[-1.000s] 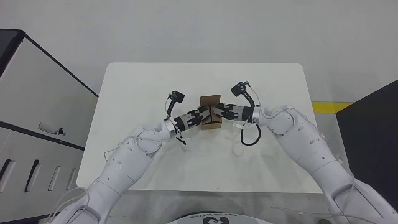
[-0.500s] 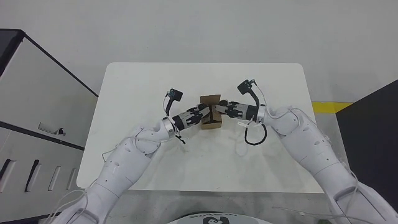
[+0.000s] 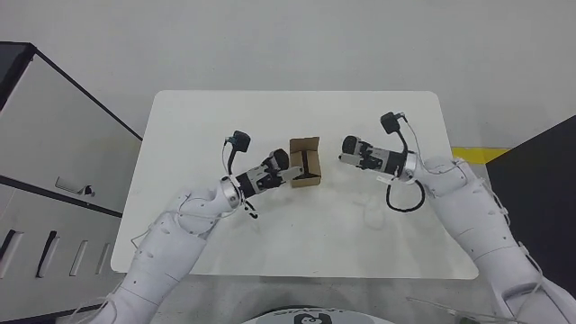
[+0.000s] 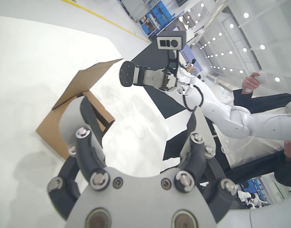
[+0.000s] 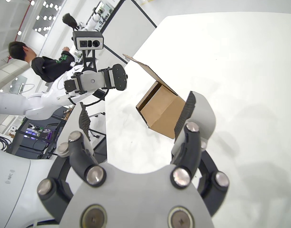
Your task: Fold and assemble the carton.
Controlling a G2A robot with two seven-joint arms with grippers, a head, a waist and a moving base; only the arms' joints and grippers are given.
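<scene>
A small brown carton [image 3: 306, 161] stands on the white table [image 3: 225, 117], with one flap raised at its far side and an open side showing a dark inside. My left gripper [image 3: 286, 168] is open just left of the carton; in the left wrist view one of its fingers [image 4: 88, 112] overlaps the carton [image 4: 93, 77], and I cannot tell whether they touch. My right gripper [image 3: 348, 151] is open to the right, clearly apart from the carton [image 5: 159, 110]. Nothing sits between the fingers of the left gripper [image 4: 140, 119] or the right gripper [image 5: 138, 117].
The table's front edge runs close below both arms, with bare white surface all around the carton. A light grey cabinet [image 3: 22, 81] stands off the table's left side and a black panel [image 3: 540, 180] off its right.
Both grippers have let go of the carton and drawn back, the right one far to the right, the left one slightly to the left. The carton stays in place.
</scene>
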